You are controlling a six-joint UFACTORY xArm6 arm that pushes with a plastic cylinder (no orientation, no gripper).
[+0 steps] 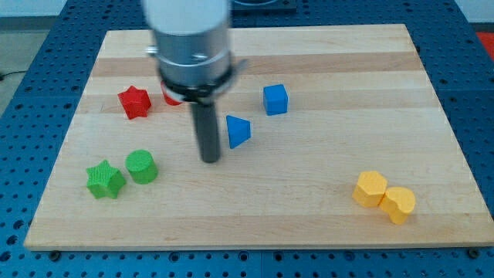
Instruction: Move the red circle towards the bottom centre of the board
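The red circle is sitting near the worktop's top-left, mostly hiding behind the arm's grey body, so only a sliver is showing and its shape is hard to make out. No gripper on this rig, just a rod. My tip is moving below the circle, well apart from it and just left of the blue triangle. A red star is sitting just left of the circle. A blue cube is lying further right, a green star and green cylinder lower left, and two yellow blocks are touching at the lower right.
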